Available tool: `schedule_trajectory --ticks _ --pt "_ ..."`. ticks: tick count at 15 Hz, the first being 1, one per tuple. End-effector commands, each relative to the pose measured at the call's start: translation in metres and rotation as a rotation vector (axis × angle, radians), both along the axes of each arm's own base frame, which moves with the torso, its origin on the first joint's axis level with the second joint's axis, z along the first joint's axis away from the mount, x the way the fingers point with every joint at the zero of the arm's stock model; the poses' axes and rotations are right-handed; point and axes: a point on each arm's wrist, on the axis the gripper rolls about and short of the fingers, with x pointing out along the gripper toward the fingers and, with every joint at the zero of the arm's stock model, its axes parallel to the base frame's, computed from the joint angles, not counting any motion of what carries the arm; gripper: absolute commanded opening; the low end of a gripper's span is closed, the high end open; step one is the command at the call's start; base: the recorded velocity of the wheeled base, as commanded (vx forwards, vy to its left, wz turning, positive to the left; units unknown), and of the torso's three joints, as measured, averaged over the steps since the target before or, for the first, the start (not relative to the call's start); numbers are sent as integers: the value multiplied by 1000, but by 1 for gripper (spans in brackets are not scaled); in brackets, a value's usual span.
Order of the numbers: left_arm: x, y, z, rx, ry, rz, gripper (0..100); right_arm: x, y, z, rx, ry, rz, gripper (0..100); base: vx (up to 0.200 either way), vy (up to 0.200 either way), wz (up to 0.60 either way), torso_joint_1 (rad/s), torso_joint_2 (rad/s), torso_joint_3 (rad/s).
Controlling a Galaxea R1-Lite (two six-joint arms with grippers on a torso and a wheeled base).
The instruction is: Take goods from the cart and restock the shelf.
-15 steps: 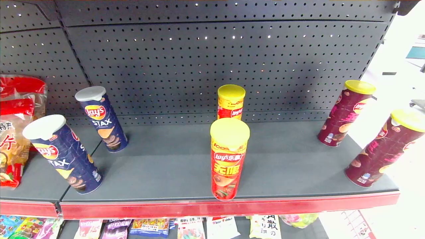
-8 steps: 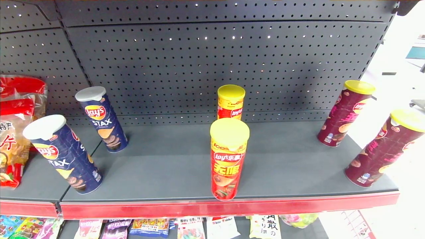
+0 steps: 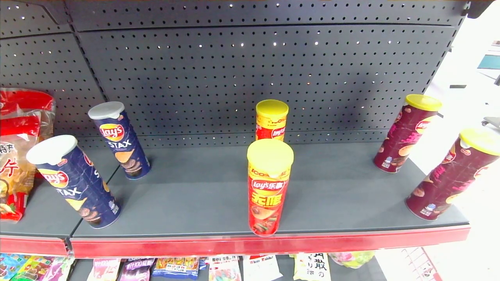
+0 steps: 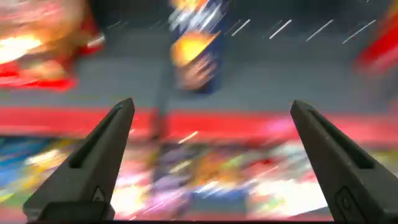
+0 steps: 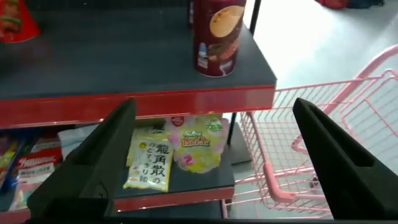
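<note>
The left end effector [image 4: 211,104] has its two fingers spread wide with nothing between them, and it faces the red front edge of the shelf [image 3: 203,195]. At the shelf's left edge lean some bagged snacks [image 3: 19,148]. Just right of them a white-lidded blue can [image 3: 74,181] stands near the front edge. A second blue can [image 3: 119,140] stands farther back, close to the perforated back panel.

Midway along the shelf, a yellow-lidded red can [image 3: 268,187] stands at the front edge, with a matching can [image 3: 272,119] directly behind it at the back. Toward the right edge, a maroon can [image 3: 406,132] stands at the back and another maroon can [image 3: 449,175] stands at the front right corner. Flat packets [image 3: 218,267] lie on the lower shelf.

The right end effector [image 5: 212,102] is also spread and empty, facing the front right corner. The pink wire cart [image 5: 323,143] stands on the floor beside the shelf's right end.
</note>
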Motion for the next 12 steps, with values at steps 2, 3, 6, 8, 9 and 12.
schedule_trajectory --ticks 2,3,6,8,9,12 --pt "6 0 0 16 104 200 100 0 -1 -5 -20 38 183 100 0 0 0 0 0 0" --pt "7 0 0 13 117 254 100 -2 -2 -5 -18 21 230 100 0 0 0 0 0 0" --pt "-5 -4 -2 -9 -42 -23 100 -4 -3 -7 27 1 138 100 0 0 0 0 0 0" --pt "-7 -7 -9 -13 -49 -159 100 -8 -3 -8 49 -51 109 100 0 0 0 0 0 0" --pt "-7 -7 -9 -17 -51 -150 100 -8 -3 -8 41 -52 92 100 0 0 0 0 0 0" --pt "-7 -5 -9 -36 -55 -50 100 -8 -4 -8 40 -53 67 100 0 0 0 0 0 0"
